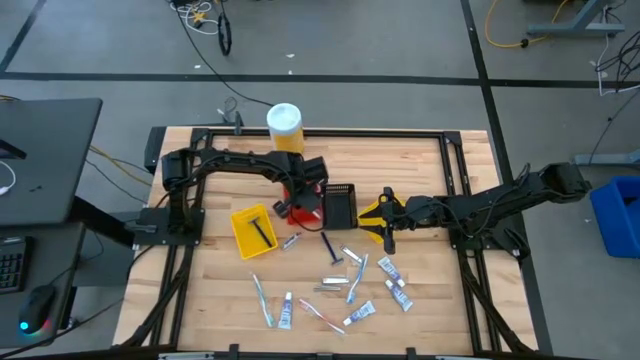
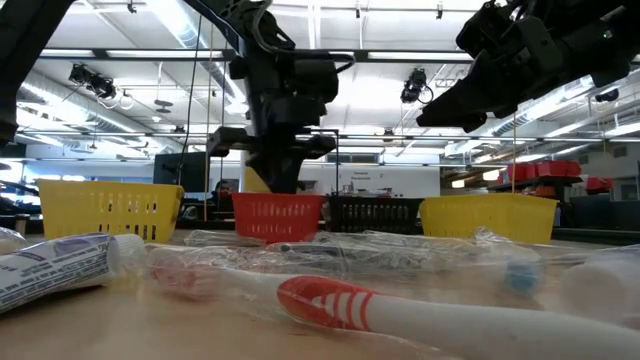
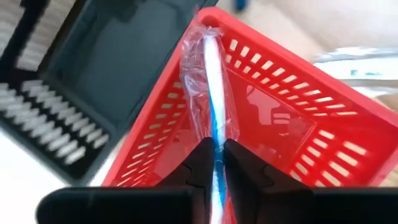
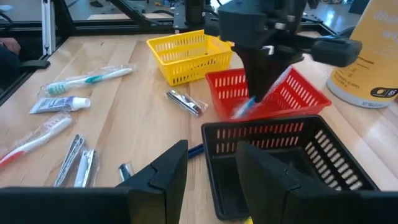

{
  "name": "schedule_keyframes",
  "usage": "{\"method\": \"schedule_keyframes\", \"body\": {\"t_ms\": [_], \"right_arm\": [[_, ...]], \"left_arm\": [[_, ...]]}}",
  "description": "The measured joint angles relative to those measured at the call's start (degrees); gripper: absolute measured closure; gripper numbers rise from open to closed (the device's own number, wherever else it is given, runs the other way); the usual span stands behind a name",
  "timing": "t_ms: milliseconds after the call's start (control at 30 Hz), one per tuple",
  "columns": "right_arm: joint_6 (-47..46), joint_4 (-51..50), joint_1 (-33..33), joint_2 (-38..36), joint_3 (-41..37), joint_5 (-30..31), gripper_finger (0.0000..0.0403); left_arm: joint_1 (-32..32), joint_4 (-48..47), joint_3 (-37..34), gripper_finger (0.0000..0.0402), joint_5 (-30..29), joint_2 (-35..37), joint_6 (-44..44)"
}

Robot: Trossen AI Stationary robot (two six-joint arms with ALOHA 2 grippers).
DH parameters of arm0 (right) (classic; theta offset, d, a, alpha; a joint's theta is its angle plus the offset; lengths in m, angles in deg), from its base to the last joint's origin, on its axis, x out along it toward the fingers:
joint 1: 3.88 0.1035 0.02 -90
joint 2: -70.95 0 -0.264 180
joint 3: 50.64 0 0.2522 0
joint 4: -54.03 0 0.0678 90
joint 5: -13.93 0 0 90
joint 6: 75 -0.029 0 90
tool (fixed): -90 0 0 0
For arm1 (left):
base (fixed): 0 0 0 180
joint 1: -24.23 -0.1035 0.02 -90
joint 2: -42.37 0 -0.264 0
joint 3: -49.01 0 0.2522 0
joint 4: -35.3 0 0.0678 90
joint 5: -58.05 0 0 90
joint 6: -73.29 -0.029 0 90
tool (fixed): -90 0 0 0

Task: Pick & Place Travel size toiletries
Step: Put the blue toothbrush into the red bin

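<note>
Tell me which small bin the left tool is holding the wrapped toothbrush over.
The red bin; left tool grips the wrapped toothbrush above it, beside the black bin.

From my console: a workshop hall around a wooden table

I see the pale wood-plank table point(image 1: 220, 300) standing on a grey floor point(image 1: 400, 40) crossed by dark lines, with a yellow cable point(image 1: 505, 35) and black cable point(image 1: 225, 35) trailing over it. A dark desk point(image 1: 45, 160) sits to one side with a keyboard point(image 1: 10, 262) and a mouse point(image 1: 35, 308); a blue bin point(image 1: 617, 212) stands opposite. In the low view, long ceiling lights point(image 2: 150, 75) run overhead, and red bins point(image 2: 545, 172) line a far shelf.
</note>
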Motion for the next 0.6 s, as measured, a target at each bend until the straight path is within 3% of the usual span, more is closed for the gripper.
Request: {"method": "schedule_keyframes", "body": {"t_ms": [200,367,600], "right_arm": [[0.0,0.0,0.0,0.0,0.0,0.0,0.0257],[0.0,0.0,0.0,0.0,0.0,0.0,0.0257],[0.0,0.0,0.0,0.0,0.0,0.0,0.0258]], "left_arm": [[0.3,-0.1,0.0,0.0325,-3.7,0.0,9.0],[1.1,-0.1,0.0,0.0291,-4.8,0.0,9.3],[4.2,-1.0,0.8,0.0260,-15.9,0.0,7.7]]}}
